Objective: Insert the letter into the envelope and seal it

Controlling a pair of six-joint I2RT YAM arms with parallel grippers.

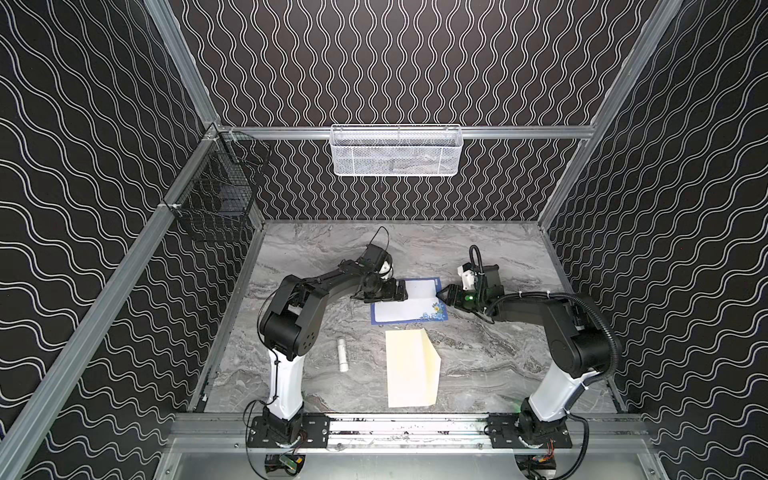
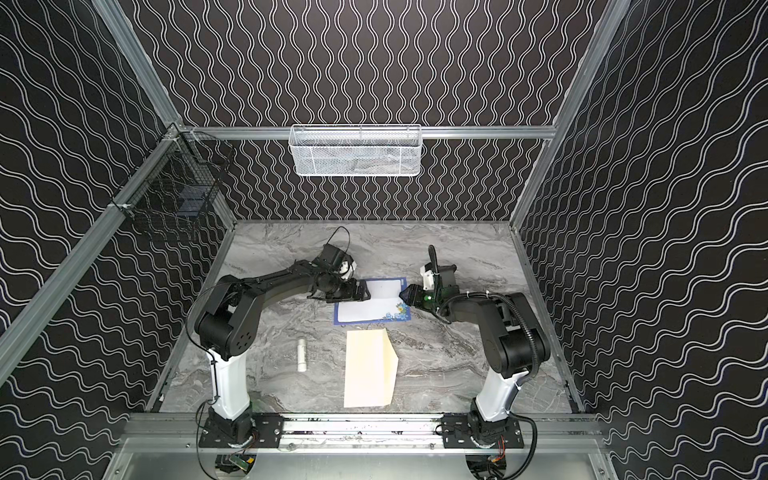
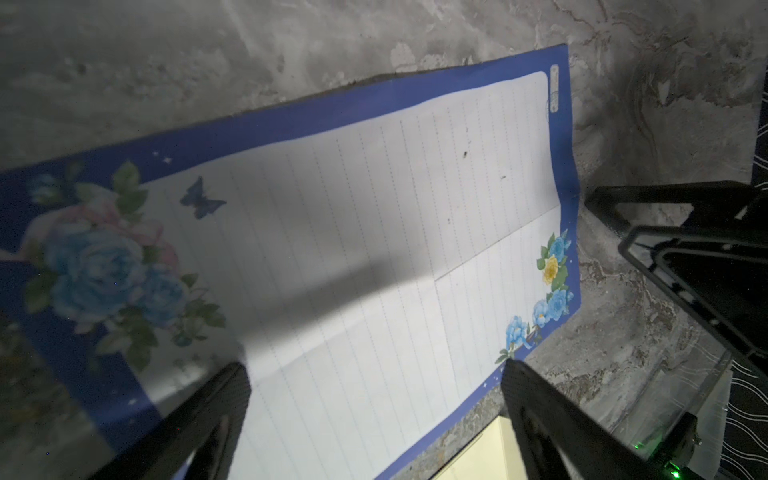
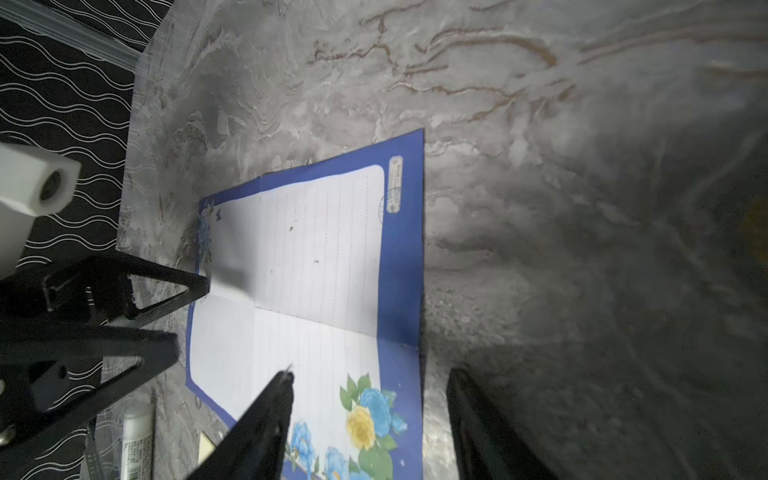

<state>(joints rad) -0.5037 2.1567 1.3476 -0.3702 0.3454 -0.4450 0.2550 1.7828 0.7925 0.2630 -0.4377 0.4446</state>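
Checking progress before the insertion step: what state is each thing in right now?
letter: unfolded, creased, lying on the table, not in the envelope.
envelope: flat on the table, flap open, unsealed.
white tube: lying on its side, clear of both grippers.
left gripper: jaws open, over the letter's edge.
right gripper: jaws open, straddling the letter's edge near its floral corner.

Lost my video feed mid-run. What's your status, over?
Left gripper open at one letter edge, right gripper open at the opposite edge. Letter unfolded on table, not yet in envelope. White tube lies aside, nothing blocking.
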